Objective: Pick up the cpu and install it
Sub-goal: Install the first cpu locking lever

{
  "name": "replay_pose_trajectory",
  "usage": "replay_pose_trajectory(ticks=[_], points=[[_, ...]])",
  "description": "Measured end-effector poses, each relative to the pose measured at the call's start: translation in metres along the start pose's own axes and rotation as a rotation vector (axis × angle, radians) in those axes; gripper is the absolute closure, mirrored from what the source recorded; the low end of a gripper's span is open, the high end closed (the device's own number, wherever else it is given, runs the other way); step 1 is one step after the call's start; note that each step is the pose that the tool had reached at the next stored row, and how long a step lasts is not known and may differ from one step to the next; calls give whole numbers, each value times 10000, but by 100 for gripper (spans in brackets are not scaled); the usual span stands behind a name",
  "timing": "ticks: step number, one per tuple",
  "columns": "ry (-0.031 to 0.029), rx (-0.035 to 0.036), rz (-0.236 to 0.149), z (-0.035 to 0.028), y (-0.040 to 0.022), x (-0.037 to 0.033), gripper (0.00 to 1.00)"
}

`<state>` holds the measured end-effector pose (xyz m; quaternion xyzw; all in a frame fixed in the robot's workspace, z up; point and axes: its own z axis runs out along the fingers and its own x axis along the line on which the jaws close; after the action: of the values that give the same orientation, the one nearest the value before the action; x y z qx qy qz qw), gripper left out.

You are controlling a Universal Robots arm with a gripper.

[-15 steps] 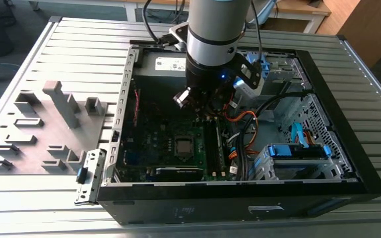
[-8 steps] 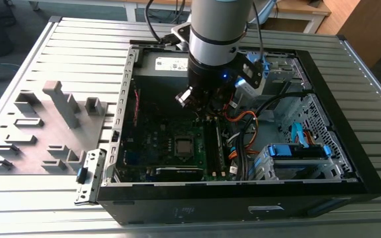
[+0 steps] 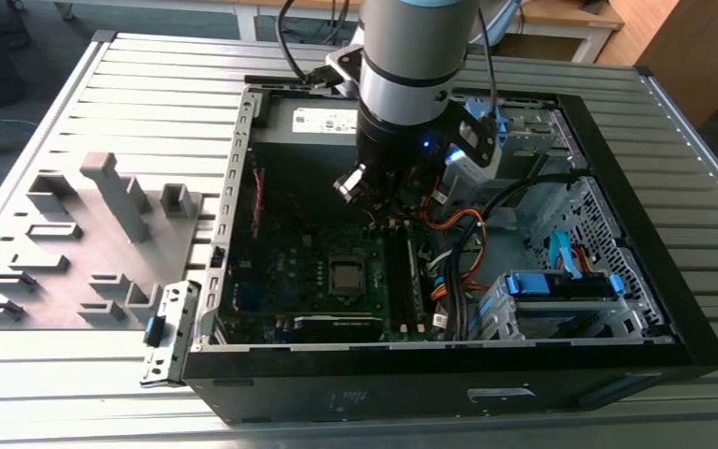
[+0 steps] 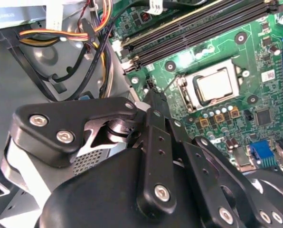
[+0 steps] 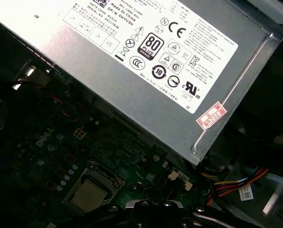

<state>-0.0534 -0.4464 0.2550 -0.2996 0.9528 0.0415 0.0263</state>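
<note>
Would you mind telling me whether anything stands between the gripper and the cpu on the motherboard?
Nothing visible does. The cpu lies in its socket with its top bare, and the gripper hangs above the board close by. The cables run off to the exterior view's right, away from that gap.

Clear room above the cpu (in its socket), memory slots just beside, cables and power-supply box near

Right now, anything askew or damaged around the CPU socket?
Nothing stands out. In the second wrist view the cpu lies flat and square inside the socket frame. The gripper hangs above the motherboard beside the socket, apart from the cpu.
</note>
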Motion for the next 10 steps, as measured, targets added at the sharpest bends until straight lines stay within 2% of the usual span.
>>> replay_pose_trajectory(ticks=[10], points=[[27, -37, -462, 43, -1, -22, 89]])
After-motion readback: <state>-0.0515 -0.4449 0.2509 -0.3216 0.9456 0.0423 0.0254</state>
